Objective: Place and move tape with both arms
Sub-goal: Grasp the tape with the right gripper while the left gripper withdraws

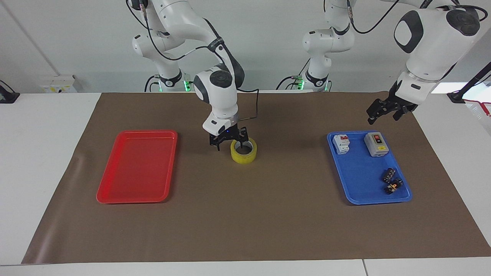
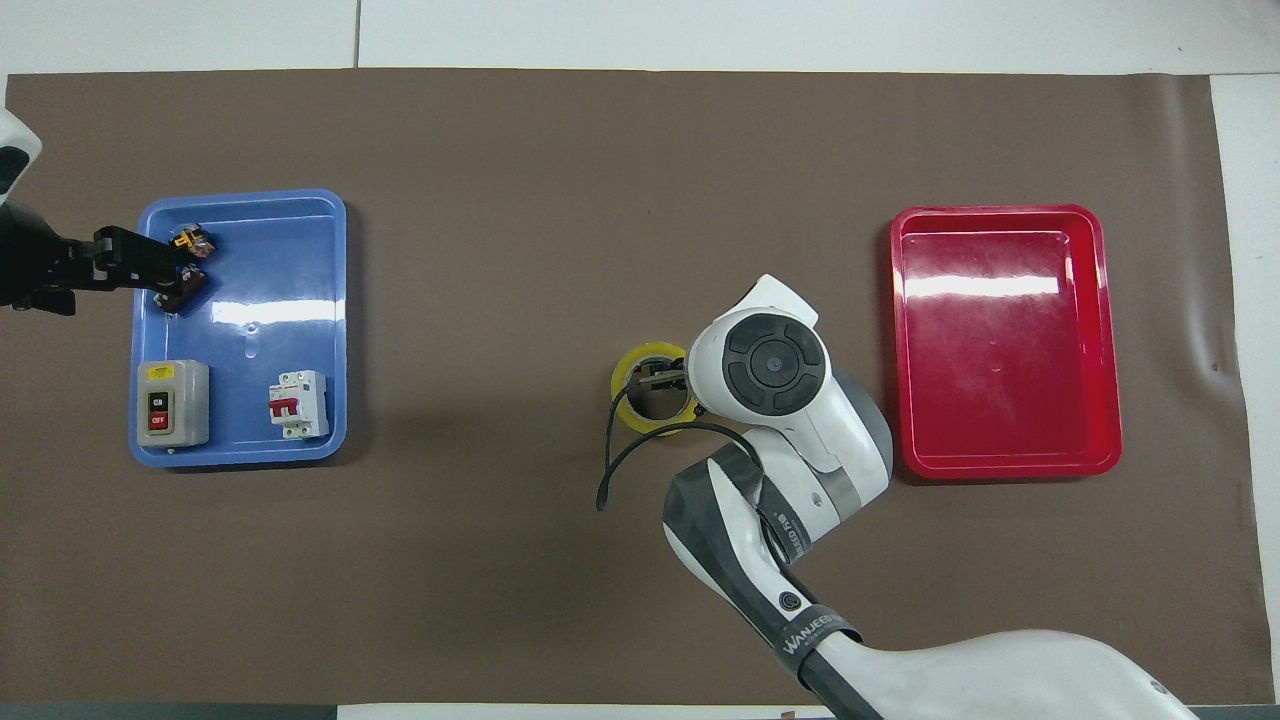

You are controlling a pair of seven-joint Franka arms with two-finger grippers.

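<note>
One translucent yellow roll of packing tape (image 1: pixel 243 150) lies beside the red plastic tray (image 1: pixel 136 167), the right gripper (image 1: pixel 229 139) spread open above its wall, still coming down, apparently about to close and lift; the left gripper (image 1: pixel 387 110) waits open

wall (image 1: pixel 268 38): plain white | table (image 1: pixel 38 153): white | mat (image 1: pixel 268 222): brown, perhaps paper
</note>
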